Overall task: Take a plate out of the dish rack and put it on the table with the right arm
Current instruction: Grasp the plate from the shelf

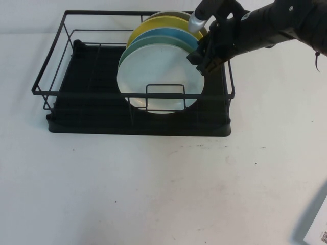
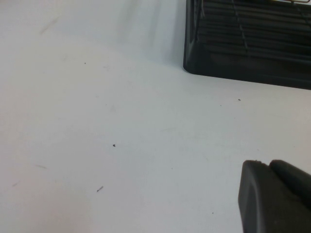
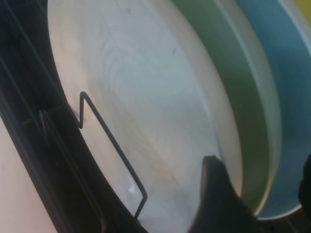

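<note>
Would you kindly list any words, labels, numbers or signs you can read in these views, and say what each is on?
None can be read.
A white sheet at the table's near right edge carries a small dark mark, too small to read.
The plates, dish rack, right claw by the plates, and left claw low over the table show no text.

We see only the front face of the round white plate; the black wire dish rack bars cross its lower edge, and the black right gripper covers its right rim. Behind it, the mint-green plate, light blue plate and yellow plate show only as upper arcs. In the left wrist view the black left gripper is cut off at the corner, its fingers unreadable.
</note>
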